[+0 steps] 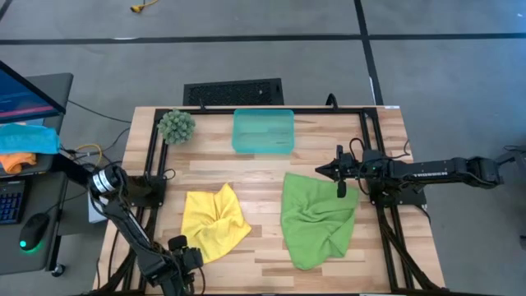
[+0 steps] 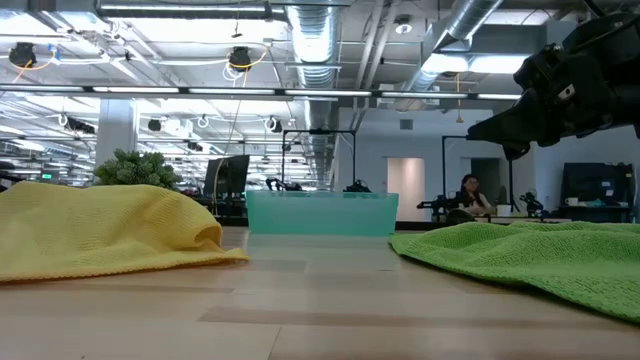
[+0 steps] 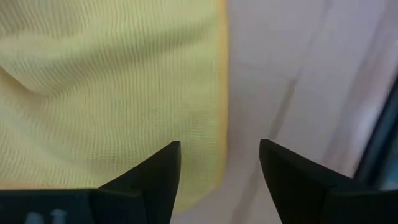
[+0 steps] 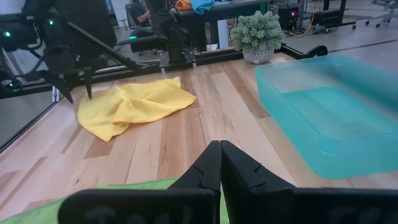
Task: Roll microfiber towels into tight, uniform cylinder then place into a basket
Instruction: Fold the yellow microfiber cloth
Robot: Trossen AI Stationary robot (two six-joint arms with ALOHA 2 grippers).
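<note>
Low view: wooden table (image 2: 330, 300) before an open, pipe-ceilinged office.

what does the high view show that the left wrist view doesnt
Only the high view: the green towel, basket, plant, and right gripper shut above the green towel's edge. Only the left wrist view: the left gripper open, its fingers above the yellow towel's edge. Both: the yellow towel, crumpled and unrolled, on the table.
</note>
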